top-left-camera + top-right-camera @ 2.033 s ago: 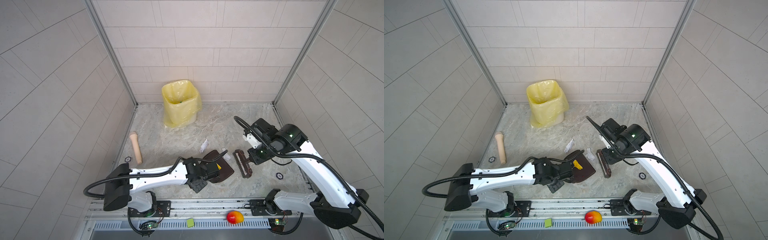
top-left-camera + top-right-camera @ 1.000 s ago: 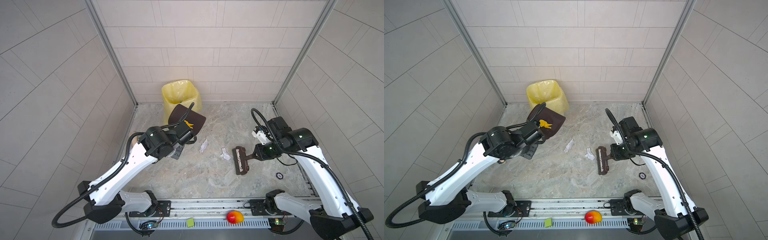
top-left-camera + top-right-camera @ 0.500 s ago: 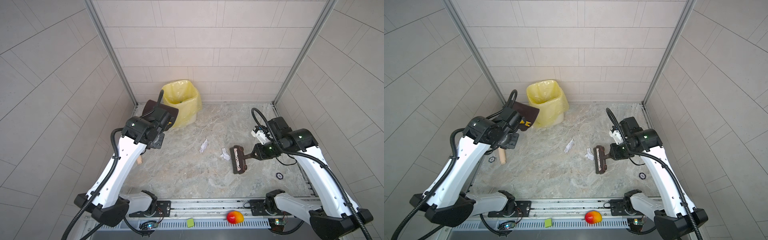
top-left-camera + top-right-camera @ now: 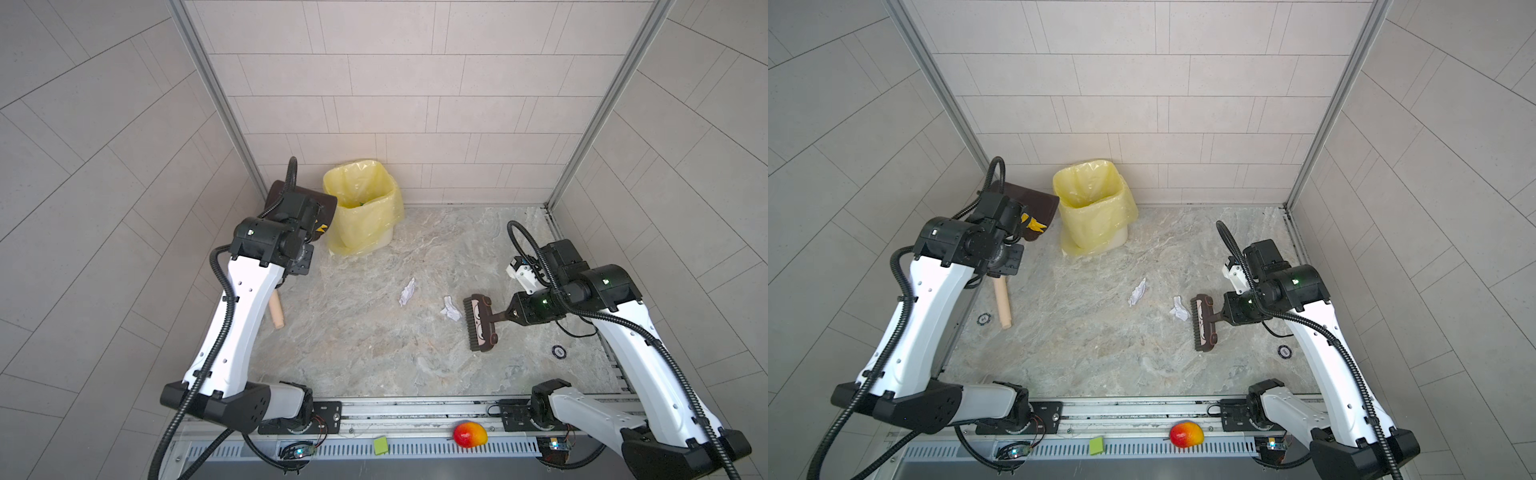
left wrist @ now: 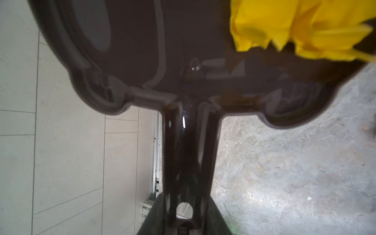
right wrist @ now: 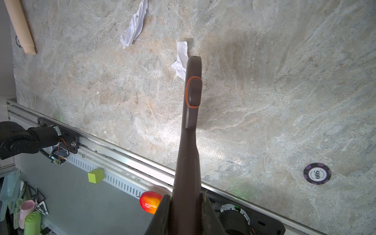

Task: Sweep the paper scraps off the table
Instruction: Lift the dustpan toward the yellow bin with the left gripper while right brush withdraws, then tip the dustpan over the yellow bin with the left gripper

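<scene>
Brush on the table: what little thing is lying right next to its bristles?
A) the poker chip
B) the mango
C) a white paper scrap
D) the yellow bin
C: in both top views a crumpled white paper scrap lies on the table right beside the bristle side of the brush, closer to it than anything else.

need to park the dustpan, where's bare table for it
Bare: the front strip between the paper scraps and the front rail; the back right, from the lined bin to the wall. Crowded: around the brush and the wooden dowel.
</scene>
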`<move>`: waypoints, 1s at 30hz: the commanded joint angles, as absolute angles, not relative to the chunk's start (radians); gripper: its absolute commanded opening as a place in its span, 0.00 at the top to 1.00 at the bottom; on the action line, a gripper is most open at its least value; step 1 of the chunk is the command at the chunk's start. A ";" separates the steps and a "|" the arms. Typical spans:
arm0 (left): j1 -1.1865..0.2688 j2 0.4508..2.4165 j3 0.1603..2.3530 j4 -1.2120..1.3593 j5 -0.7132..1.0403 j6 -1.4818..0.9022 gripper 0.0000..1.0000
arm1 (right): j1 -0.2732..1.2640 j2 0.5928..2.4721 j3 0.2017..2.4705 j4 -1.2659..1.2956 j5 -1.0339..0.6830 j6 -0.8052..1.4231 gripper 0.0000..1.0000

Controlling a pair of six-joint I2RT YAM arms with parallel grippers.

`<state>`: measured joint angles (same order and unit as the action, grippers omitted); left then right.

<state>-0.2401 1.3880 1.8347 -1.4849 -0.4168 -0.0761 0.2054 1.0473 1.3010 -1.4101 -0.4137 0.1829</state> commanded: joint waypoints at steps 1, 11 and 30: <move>-0.208 1.438 1.918 -1.443 -0.439 -0.028 1.00 | 0.200 1.031 1.305 -1.422 -0.407 0.168 1.00; -0.166 1.671 2.122 -1.436 -0.406 0.072 1.00 | 0.199 1.052 1.335 -1.442 -0.401 0.166 1.00; -0.271 2.043 2.447 -1.362 -0.664 0.288 1.00 | 0.200 1.098 1.407 -1.511 -0.397 0.170 1.00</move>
<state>-0.2283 2.0315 2.4348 -1.4105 -0.5175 0.1909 0.2024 1.0954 1.3766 -1.4822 -0.4000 0.1802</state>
